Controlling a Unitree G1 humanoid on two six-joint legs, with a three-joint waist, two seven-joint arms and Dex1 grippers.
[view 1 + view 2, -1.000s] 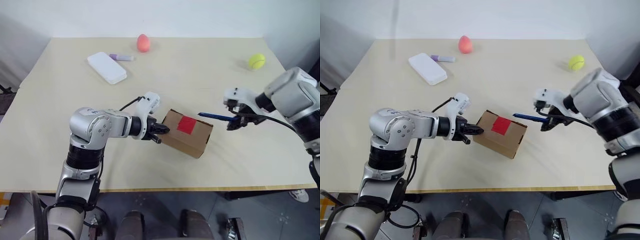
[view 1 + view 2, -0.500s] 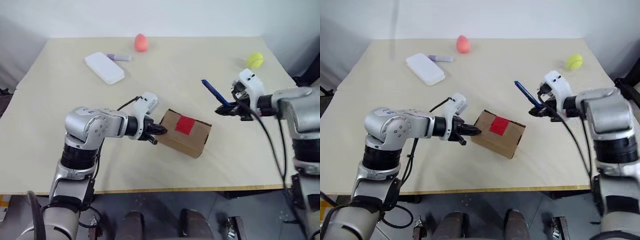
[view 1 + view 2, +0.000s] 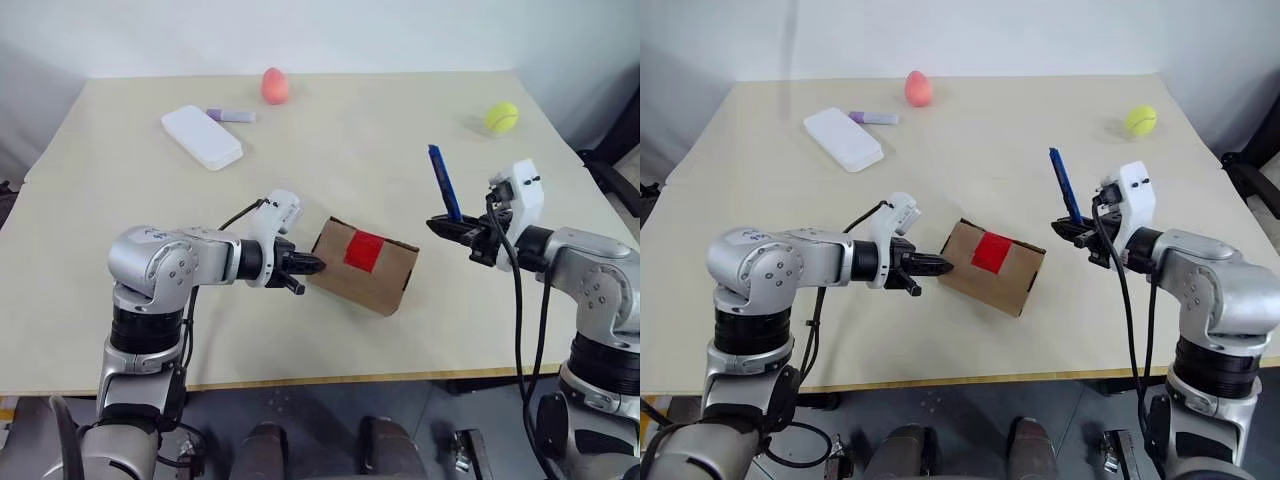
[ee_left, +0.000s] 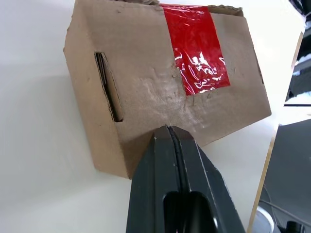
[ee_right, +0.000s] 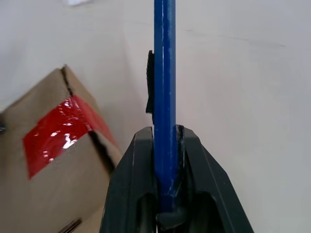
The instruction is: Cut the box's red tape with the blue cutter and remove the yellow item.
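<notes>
- While the pale wooden surface carries everything here, its near middle holds the box, a small brown cardboard one lying at an angle to the front edge.
- Left gripper reaches in from the left at box height; its jaws are pressed fully together with nothing between them, and their tips meet the box's left end, as the left wrist view shows, beside a slot in the cardboard.
- Right gripper hangs above the surface to the right of the box, apart from it, with its jaws clamped narrowly on the lower end of the blue cutter.
- White rounded case lies far back on the left, well apart from the box.
- Blue cutter stands nearly upright out of the right jaws, its upper end leaning slightly left, clear of both box and surface.
- Red tape is a bright square patch across the box's top, glossy and wrinkled in the left wrist view, its far edge running over the top seam.
- Pinkish-red egg sits at the far edge; a tennis ball rests far right.
- Purple marker lies just behind the white case.
</notes>
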